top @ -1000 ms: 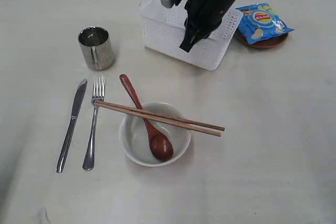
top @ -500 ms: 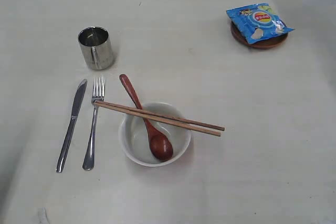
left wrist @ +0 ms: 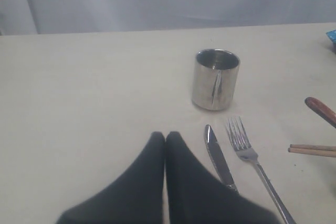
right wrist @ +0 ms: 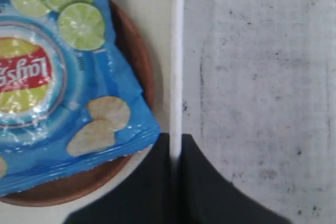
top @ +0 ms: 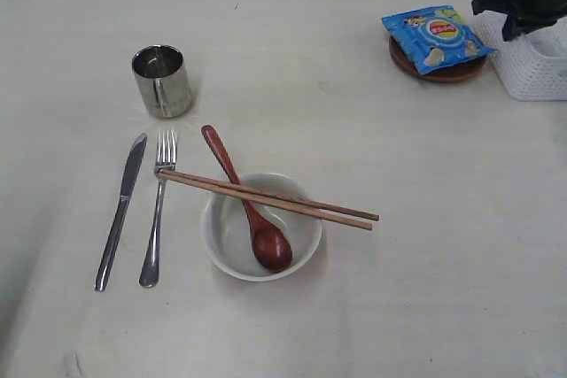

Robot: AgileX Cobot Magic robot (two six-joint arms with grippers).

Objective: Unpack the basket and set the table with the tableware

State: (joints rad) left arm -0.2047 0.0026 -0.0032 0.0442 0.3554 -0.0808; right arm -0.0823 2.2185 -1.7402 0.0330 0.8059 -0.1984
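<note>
Right end effector (right wrist: 176,140) pinching basket (top: 532,77) rim | basket half cropped

Blue chip bag (top: 437,34), label up

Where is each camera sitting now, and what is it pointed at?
Left wrist: low over the table, facing the cup; shut left gripper shows.
Right wrist: looking down past the right gripper, clamped on the basket rim.
Exterior: high, looking down on the table; right gripper only.
Shared: chip bag, right wrist and exterior.
</note>
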